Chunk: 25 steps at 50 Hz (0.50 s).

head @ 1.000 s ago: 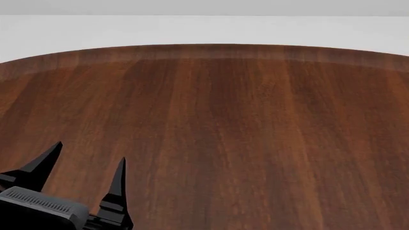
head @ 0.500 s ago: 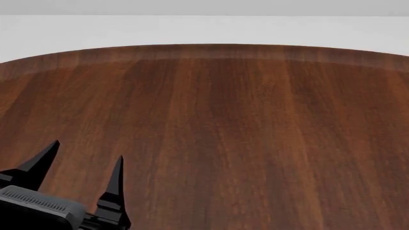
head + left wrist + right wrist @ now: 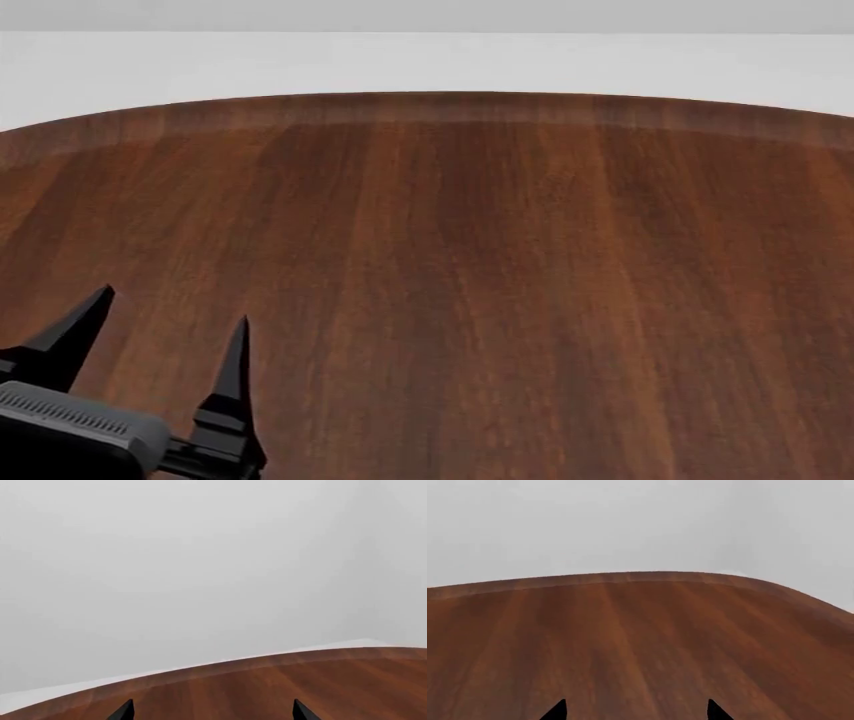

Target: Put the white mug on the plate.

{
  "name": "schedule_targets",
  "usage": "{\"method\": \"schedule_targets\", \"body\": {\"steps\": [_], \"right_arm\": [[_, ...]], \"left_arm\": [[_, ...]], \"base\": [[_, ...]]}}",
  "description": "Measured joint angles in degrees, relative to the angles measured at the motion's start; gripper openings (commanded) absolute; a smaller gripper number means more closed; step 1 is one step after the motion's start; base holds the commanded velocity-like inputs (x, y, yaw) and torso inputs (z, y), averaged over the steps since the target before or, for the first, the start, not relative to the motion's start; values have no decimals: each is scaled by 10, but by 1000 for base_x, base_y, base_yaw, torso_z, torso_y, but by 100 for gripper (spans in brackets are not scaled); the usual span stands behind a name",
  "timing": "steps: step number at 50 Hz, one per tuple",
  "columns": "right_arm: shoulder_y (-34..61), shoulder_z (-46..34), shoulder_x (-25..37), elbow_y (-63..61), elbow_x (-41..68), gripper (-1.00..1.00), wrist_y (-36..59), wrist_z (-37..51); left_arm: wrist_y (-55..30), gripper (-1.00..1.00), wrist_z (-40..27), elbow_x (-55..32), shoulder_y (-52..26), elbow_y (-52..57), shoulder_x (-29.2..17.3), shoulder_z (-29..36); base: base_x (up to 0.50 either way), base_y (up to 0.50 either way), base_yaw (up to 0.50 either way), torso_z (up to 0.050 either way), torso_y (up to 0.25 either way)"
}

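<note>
The white mug and the plate are out of view in every frame. My left gripper (image 3: 174, 305) is open and empty, low over the near left of the round wooden table (image 3: 507, 260); its two black fingertips stand wide apart. In the left wrist view only the fingertips (image 3: 125, 711) show at the frame's edge, gripper (image 3: 212, 711) open over bare wood. The right gripper (image 3: 635, 711) is open and empty in the right wrist view, only its black tips (image 3: 558, 711) showing over the wood. The right gripper does not show in the head view.
The table's curved far edge (image 3: 427, 100) runs across the head view, with a pale floor and wall behind it. The same edge shows in the left wrist view (image 3: 220, 666) and the right wrist view (image 3: 627, 575).
My left gripper has drifted slightly left and forward over the table, still open. Nothing else has changed.
</note>
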Motion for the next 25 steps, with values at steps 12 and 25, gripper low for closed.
{"method": "schedule_targets", "body": {"steps": [12,25], "right_arm": [[130,-72,118,-27,90,100,-6,118],[404,-268,278,-36,216,100,-66,254]], "left_arm": [[-9,100,-6,-1,-3,15,-5,-1],[-19,100,-10,-7,-9,27,-11,-6]], "base": [[0,0,0,0,0],[0,0,0,0,0]]}}
